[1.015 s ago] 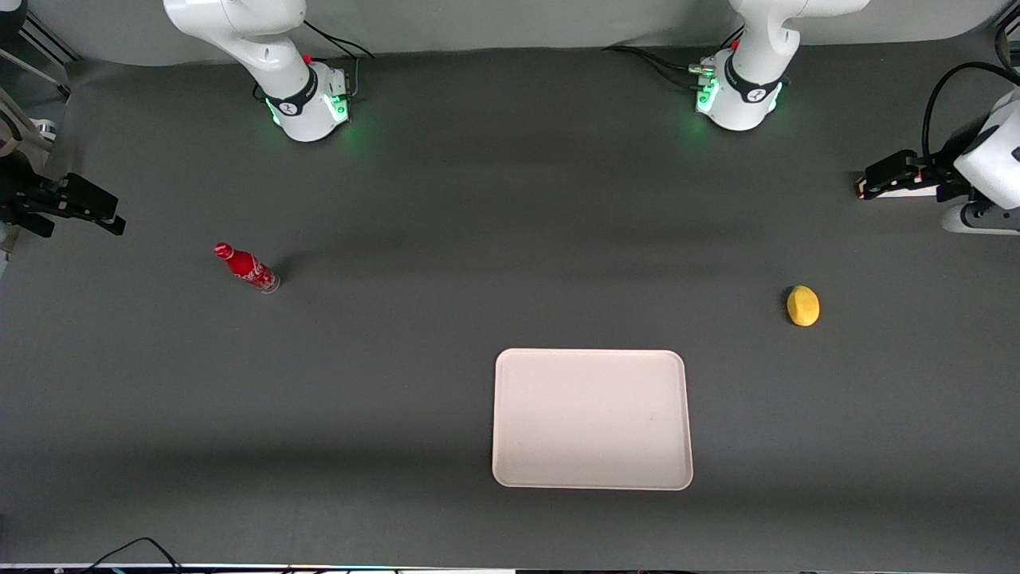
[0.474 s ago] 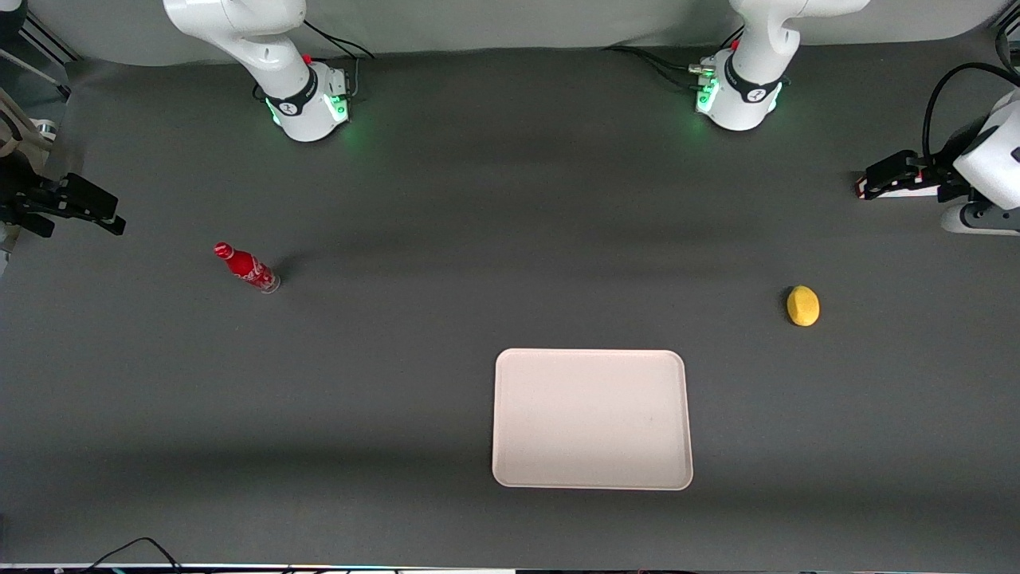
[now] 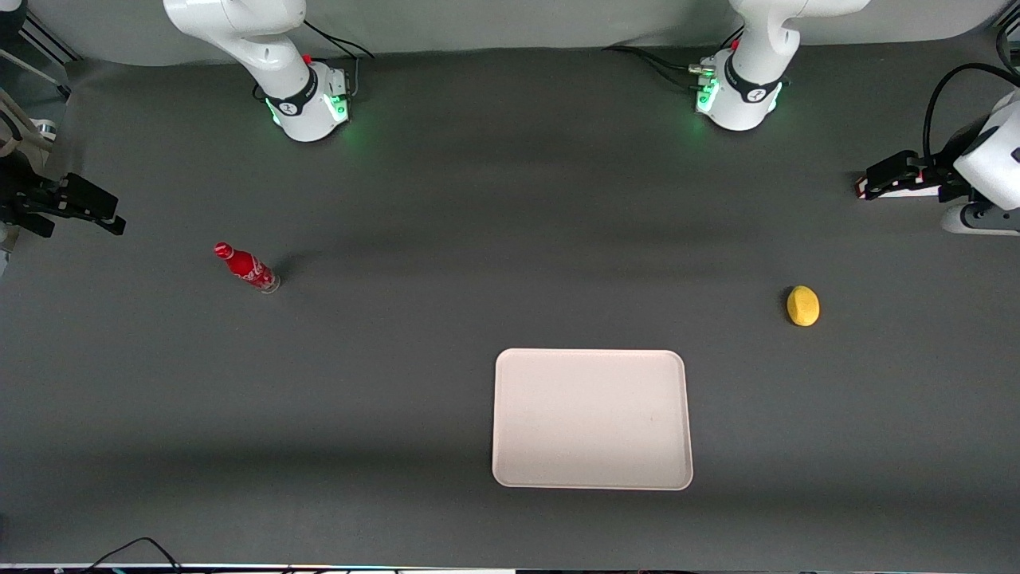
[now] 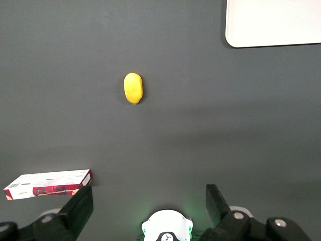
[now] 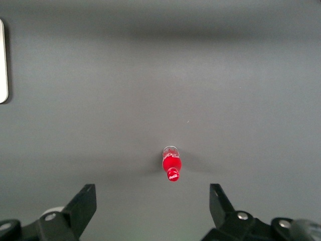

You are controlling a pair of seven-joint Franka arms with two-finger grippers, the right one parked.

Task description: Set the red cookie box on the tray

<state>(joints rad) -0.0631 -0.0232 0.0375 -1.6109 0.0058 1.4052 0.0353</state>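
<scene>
My hand [image 4: 148, 196] hangs wide open and empty at the working arm's end of the surface [image 3: 446, 239], and the red cookie box [image 4: 47, 184] lies flat just outside one finger, its length in line with my finger gap, so I likely need a sidestep and a wrist turn.

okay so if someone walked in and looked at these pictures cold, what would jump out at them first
Probably the big pale tray, bare, on the dark table near the front camera. Next the bright spots: a yellow lemon toward the working arm's end and a red soda bottle toward the parked arm's end. The red cookie box shows best in the left wrist view, lying flat beside the open gripper, which holds nothing.
</scene>
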